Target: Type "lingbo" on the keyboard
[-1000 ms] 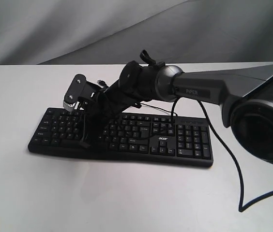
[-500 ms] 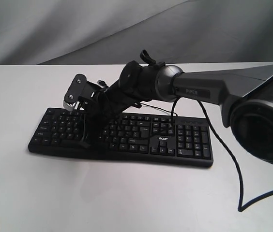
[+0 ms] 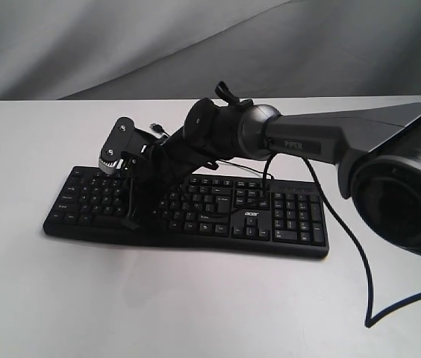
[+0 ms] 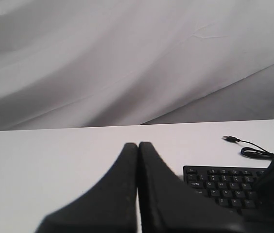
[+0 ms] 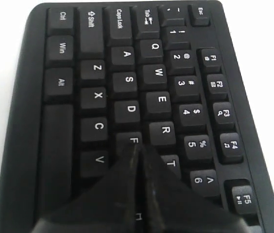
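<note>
The black keyboard (image 3: 270, 216) lies across the white table, acer logo toward its right half. My right arm reaches over it from the right. The right gripper (image 3: 131, 221) is shut, pointing down onto the left-middle letter keys. In the right wrist view its joined tips (image 5: 139, 146) sit at the edge of the F key (image 5: 133, 140), covering the key beside it; the keyboard (image 5: 98, 73) fills that view. The left gripper (image 4: 138, 144) is shut on nothing, above bare table beside the keyboard's (image 4: 219, 182) Esc corner. It does not show in the exterior view.
The keyboard's loose USB plug (image 4: 230, 139) and thin cable lie on the table behind the keyboard. A black cable (image 3: 367, 298) hangs from the right arm down to the table at front right. A grey cloth backdrop (image 3: 121, 45) hangs behind the table.
The right arm's wrist and elbow shifted slightly to the left and down, while the fingertips stay at about the same keys. The keyboard has not moved.
</note>
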Robot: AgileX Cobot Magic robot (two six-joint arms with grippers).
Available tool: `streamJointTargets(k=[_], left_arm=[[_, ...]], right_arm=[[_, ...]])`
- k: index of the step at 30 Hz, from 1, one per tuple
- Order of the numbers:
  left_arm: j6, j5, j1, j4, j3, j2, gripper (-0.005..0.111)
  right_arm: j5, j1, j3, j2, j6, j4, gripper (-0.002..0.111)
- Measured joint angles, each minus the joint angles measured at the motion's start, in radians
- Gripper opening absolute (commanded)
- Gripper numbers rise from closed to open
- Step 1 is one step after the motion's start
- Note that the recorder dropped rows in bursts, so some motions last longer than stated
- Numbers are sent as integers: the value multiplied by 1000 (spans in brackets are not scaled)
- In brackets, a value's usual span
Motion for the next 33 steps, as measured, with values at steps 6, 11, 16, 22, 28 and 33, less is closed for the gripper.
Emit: streamJointTargets(k=[6, 11, 16, 22, 28, 33], left_arm=[[0, 0, 0, 0, 0, 0, 1], [0, 0, 0, 0, 0, 0, 1], [0, 0, 0, 0, 0, 0, 1], [0, 0, 0, 0, 0, 0, 1], [0, 0, 0, 0, 0, 0, 1], [0, 0, 0, 0, 0, 0, 1]], right_arm=[[-2, 0, 0, 9, -2, 4, 0], [4, 0, -6, 10, -2, 15, 0], [52, 0, -6, -15, 31, -26, 0], [88, 9, -2, -24, 53, -48, 0], [99, 13, 3, -24, 58, -58, 0], [100, 13, 3, -24, 74, -83, 0]])
